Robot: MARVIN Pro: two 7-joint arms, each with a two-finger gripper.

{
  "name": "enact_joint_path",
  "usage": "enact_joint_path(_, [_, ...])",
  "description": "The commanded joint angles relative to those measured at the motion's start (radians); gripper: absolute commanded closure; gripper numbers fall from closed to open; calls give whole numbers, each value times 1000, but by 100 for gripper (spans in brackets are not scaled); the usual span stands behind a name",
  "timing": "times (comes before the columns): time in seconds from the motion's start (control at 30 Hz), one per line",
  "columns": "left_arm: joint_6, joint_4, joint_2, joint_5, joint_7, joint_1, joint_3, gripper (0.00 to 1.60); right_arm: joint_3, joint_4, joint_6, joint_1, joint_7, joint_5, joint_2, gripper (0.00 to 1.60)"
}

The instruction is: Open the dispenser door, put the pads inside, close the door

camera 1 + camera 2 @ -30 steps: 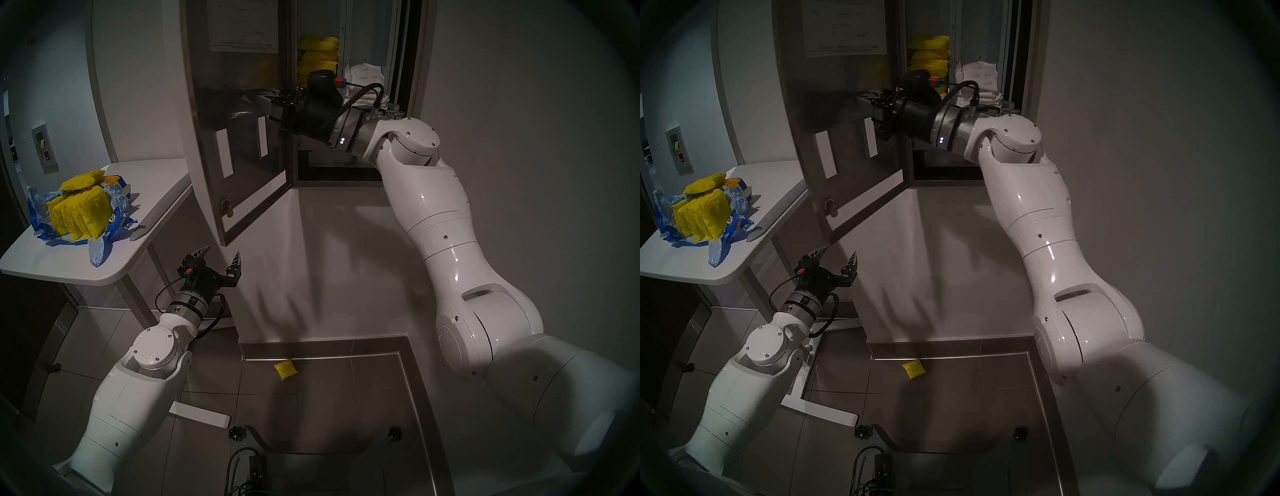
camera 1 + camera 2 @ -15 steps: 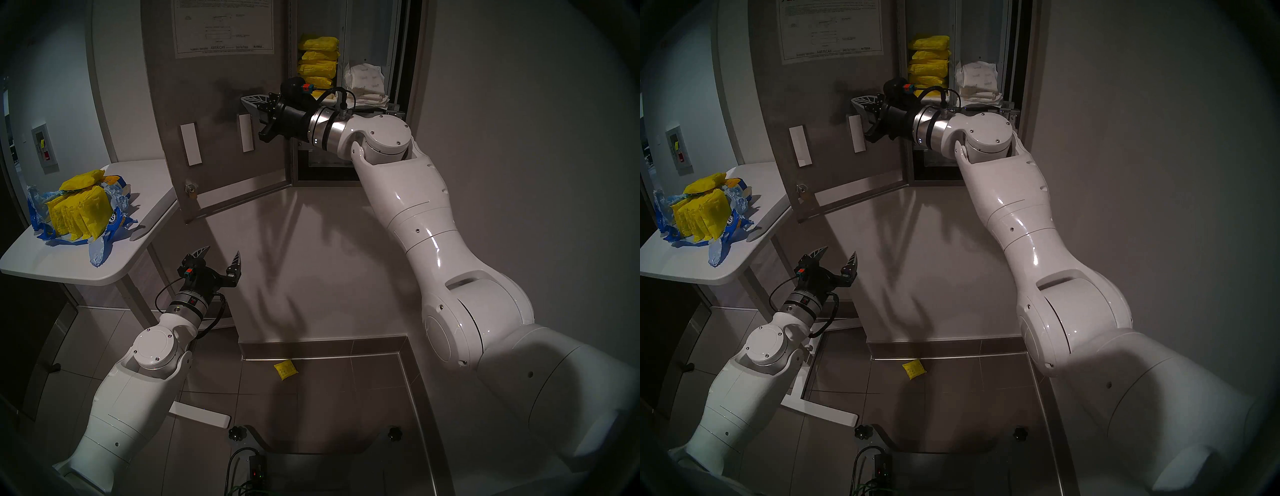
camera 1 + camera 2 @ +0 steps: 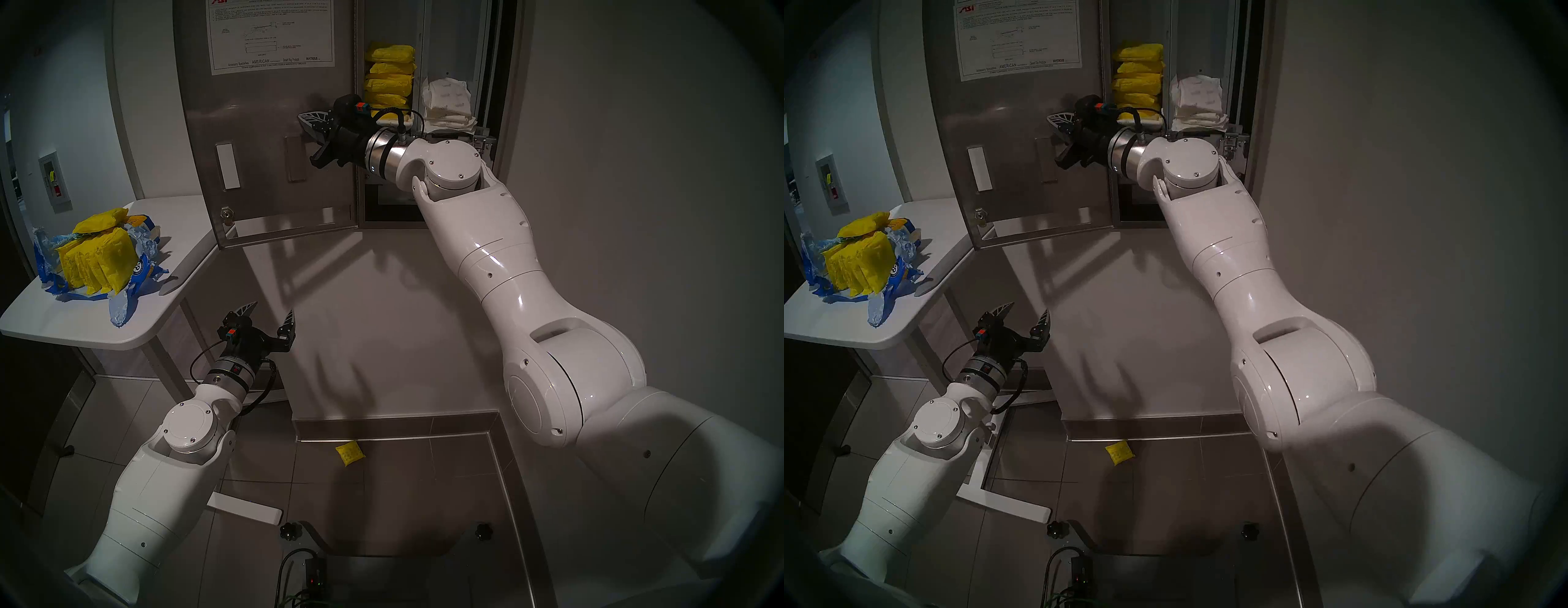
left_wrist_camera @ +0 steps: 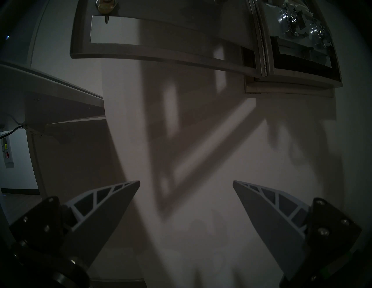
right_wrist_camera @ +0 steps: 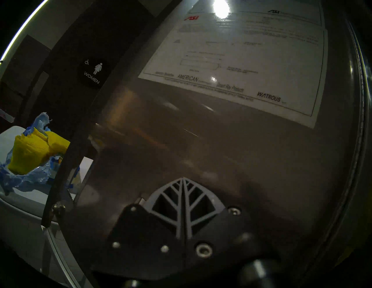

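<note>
The dispenser door (image 3: 263, 127) (image 3: 1013, 127) (image 5: 231, 150) stands wide open, swung left, its back with the instruction sheet (image 3: 271, 36) facing me. My right gripper (image 3: 303, 121) (image 3: 1051, 121) (image 5: 183, 181) is shut and empty, its tips right at the door's inner face. Yellow pads (image 3: 389, 76) (image 3: 1138, 74) are stacked in the dispenser's left compartment. More yellow pads (image 3: 95, 259) (image 3: 858, 263) (image 5: 34, 152) sit in a torn blue bag on the white table (image 3: 63, 327). My left gripper (image 3: 271, 312) (image 3: 1026, 310) (image 4: 186, 183) hangs open and empty below the door.
White-wrapped pads (image 3: 445, 104) (image 3: 1197, 102) sit in a short stack low in the dispenser's right compartment. One yellow pad (image 3: 350, 453) (image 3: 1119, 453) lies on the tiled floor by the wall base. The door's lower edge (image 4: 161, 58) overhangs the table's right corner. A cable box (image 3: 316, 577) sits at my base.
The door has swung further left, from half open to wide open, with my shut right gripper following its inner face. The left arm has not moved.
</note>
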Motion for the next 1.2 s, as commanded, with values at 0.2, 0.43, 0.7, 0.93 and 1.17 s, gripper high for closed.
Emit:
enact_joint_path(0.2, [-14,-29,1,0,1,-23,-10,0,19,-12,-22,54,-64,-39,-10,160])
enact_joint_path(0.43, [-14,-29,1,0,1,-23,-10,0,1,28,-33,76,-109,-101,-19,160])
enact_joint_path(0.7, [-14,-29,1,0,1,-23,-10,0,-4,114,-59,114,-169,-159,-30,160])
enact_joint_path(0.93, [-14,-29,1,0,1,-23,-10,0,6,154,-84,127,-189,-175,-34,160])
enact_joint_path(1.17, [-14,-29,1,0,1,-23,-10,0,28,137,-91,112,-175,-163,-26,160])
